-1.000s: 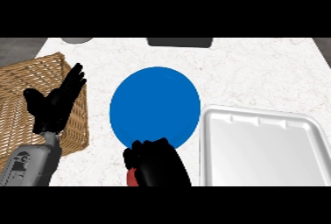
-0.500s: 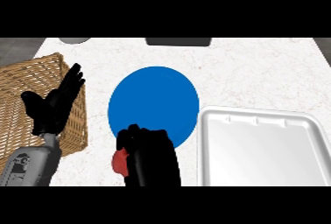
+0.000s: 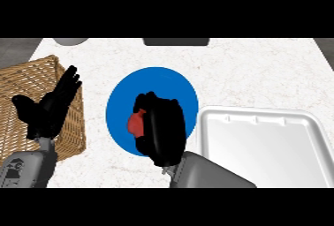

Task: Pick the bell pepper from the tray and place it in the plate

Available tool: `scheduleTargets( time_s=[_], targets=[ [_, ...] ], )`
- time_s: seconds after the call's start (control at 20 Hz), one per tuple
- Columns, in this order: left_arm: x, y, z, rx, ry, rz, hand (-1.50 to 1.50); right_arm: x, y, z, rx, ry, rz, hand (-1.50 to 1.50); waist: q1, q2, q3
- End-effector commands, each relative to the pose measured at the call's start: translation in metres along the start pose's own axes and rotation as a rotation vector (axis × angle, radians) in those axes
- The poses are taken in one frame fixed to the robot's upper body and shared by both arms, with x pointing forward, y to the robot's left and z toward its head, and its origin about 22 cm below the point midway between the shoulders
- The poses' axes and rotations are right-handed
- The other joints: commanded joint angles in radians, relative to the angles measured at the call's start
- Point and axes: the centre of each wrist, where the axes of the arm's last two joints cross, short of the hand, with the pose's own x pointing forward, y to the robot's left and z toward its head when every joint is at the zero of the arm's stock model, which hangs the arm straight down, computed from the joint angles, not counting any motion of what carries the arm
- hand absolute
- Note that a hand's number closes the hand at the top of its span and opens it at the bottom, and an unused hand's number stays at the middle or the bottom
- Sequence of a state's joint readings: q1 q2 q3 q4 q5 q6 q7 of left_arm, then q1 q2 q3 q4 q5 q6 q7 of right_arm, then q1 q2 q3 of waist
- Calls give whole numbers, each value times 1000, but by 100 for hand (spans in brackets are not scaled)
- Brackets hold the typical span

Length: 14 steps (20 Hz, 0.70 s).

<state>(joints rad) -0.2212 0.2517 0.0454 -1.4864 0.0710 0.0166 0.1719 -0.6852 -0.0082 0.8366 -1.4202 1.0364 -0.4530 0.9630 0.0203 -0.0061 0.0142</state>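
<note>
We find the right hand [image 3: 160, 130] over the blue plate [image 3: 173, 84], its fingers curled round the red bell pepper [image 3: 135, 124], which shows only at the hand's left side, above the plate's lower left part. We cannot tell whether the pepper touches the plate. The white tray [image 3: 261, 145] lies just right of the plate. The left hand [image 3: 49, 108] rests open, fingers up, left of the plate, over the wicker basket [image 3: 26, 79].
</note>
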Motion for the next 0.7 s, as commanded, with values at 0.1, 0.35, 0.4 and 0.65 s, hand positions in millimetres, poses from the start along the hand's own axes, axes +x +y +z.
scheduleTargets(
  time_s=[0.1,0.35,0.4,0.65],
  targets=[
    [-31,-3,14,1,132,20,0,-29,17,-14,100,90,62,150,-10,9,-14],
    [-19,-7,8,13,108,2,0,-71,28,-29,222,240,-91,150,3,20,-12],
    [-21,1,12,26,106,-9,0,-67,30,-33,264,215,-86,-150,5,16,-13],
    [-36,1,19,22,119,-20,0,-95,25,-41,281,54,-112,-150,-7,12,-14]
  ],
)
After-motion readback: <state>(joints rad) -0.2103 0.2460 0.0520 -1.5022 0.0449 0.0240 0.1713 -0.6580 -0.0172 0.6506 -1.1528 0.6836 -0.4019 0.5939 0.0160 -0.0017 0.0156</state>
